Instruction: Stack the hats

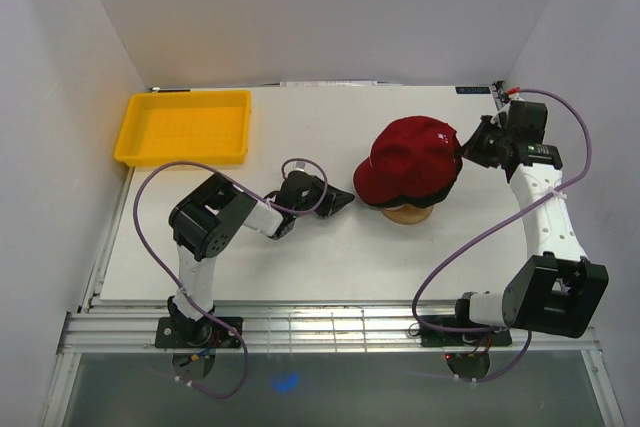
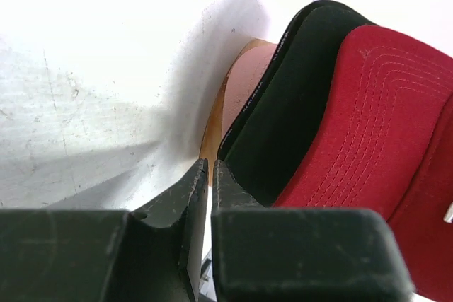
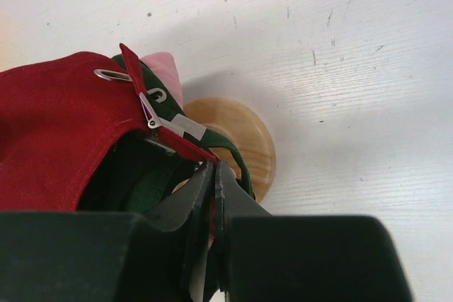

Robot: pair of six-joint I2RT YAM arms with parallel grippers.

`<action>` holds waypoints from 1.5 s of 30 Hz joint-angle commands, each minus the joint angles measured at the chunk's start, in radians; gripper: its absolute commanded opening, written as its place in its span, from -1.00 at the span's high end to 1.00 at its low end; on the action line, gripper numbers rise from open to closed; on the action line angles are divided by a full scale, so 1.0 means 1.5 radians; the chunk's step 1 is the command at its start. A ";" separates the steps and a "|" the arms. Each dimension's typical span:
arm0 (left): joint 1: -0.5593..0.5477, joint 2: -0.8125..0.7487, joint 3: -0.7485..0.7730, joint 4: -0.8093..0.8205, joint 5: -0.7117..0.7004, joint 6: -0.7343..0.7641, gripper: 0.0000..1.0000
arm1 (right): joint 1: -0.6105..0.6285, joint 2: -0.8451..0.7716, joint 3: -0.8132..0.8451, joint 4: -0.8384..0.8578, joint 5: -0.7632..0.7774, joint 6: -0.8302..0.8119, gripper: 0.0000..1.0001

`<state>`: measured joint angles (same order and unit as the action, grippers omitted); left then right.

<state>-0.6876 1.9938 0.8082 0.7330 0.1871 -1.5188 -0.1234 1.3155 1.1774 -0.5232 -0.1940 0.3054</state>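
Observation:
The red hat (image 1: pixel 412 150) sits on top of the stack on the wooden pedestal stand (image 1: pixel 405 214). In the left wrist view its red brim (image 2: pixel 375 132) lies over the black hat's brim (image 2: pixel 297 104). The dark green hat (image 3: pixel 141 182) shows under the red hat (image 3: pixel 56 125) in the right wrist view. My right gripper (image 1: pixel 466 150) (image 3: pixel 214 169) is shut on the red hat's back strap, at the rear of the stack. My left gripper (image 1: pixel 345 200) (image 2: pixel 210 165) is shut and empty, low on the table just left of the brims.
A shallow yellow tray (image 1: pixel 130 137) stands at the far left corner. White walls close in the table on the left, back and right. The stand's wooden base (image 3: pixel 244 136) shows below the right gripper. Purple cables loop beside both arms.

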 commanded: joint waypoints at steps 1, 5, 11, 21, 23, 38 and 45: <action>0.006 -0.019 0.017 -0.012 -0.001 0.028 1.00 | -0.010 -0.021 -0.014 -0.005 0.001 -0.013 0.83; 0.014 -0.051 0.013 -0.032 0.002 0.057 0.91 | -0.010 -0.013 0.005 -0.009 -0.006 -0.012 0.83; 0.019 -0.132 0.010 -0.099 -0.019 0.144 0.33 | -0.010 0.008 0.027 -0.005 -0.021 -0.013 0.83; 0.021 -0.174 0.017 -0.104 0.008 0.209 -0.21 | -0.010 0.022 0.076 -0.020 -0.033 -0.009 0.81; 0.028 -0.156 0.005 -0.057 0.028 0.199 -0.26 | -0.010 0.024 0.079 -0.022 -0.036 -0.010 0.82; 0.038 -0.021 0.034 0.122 0.072 0.063 -0.54 | -0.010 0.026 0.069 -0.019 -0.039 -0.011 0.82; 0.038 0.003 0.033 0.164 0.071 0.037 -0.23 | -0.010 0.027 0.061 -0.013 -0.044 -0.010 0.81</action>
<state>-0.6315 1.9995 0.8333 0.9100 0.2802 -1.4357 -0.1310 1.3495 1.2499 -0.5674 -0.2470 0.3054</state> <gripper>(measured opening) 0.626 0.092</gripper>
